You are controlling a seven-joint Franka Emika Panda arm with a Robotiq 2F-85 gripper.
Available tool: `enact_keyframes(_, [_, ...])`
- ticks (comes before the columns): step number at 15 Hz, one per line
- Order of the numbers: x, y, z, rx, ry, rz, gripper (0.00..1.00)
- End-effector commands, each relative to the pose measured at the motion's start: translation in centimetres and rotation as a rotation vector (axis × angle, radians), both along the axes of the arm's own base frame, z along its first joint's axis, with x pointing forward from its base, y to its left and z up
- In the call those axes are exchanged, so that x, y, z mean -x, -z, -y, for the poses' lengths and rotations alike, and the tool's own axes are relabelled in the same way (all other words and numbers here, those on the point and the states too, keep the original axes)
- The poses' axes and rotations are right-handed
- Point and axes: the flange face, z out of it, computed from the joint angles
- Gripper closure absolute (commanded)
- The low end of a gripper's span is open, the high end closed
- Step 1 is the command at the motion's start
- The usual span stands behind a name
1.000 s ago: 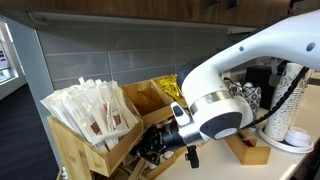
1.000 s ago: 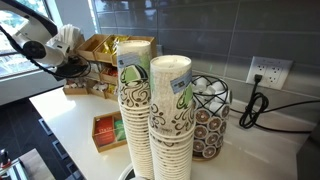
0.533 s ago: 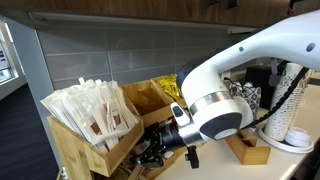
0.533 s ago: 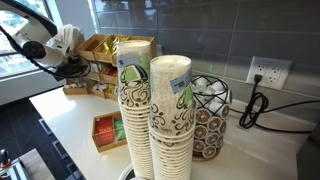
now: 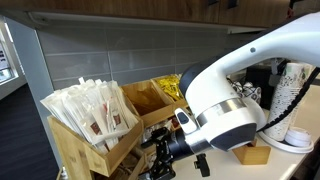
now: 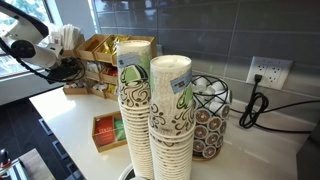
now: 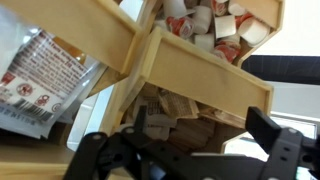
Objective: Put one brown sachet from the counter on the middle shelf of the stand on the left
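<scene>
My gripper (image 7: pixel 200 126) stands open in front of the light-wood stand (image 7: pixel 205 82). Its dark fingers (image 7: pixel 265 125) flank a slanted bin where a pile of brown sachets (image 7: pixel 165 112) lies loose; nothing is held between the jaws. The bin beside it holds red and white creamer cups (image 7: pixel 208 24), the middle shelf's kind. In both exterior views the gripper (image 5: pixel 166 157) (image 6: pixel 66 70) hovers close to the front of the stand (image 5: pixel 85 145) (image 6: pixel 100 62). The pale counter (image 6: pixel 70 112) shows no brown sachet lying on it.
White packets (image 5: pixel 95 105) fill the stand's near bin, yellow ones (image 5: pixel 172 90) a rear bin. A small low wooden tray (image 6: pixel 105 131), tall stacks of paper cups (image 6: pixel 150 110), and a wire pod rack (image 6: pixel 210 115) stand on the counter, with a wall outlet (image 6: pixel 266 70) above it.
The jaws have gone from shut to wide open. The arm has drawn back a little from the stand's front, and the brown sachets stay in the bin.
</scene>
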Motion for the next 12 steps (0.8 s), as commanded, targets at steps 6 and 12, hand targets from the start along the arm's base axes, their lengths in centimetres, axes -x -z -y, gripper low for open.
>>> enact_keyframes(6, [6.0, 0.0, 1.5, 0.115, 0.069, -0.086, 0.00])
enact_keyframes(12, [7.8, 0.8, 2.9, 0.149, 0.178, -0.154, 0.00])
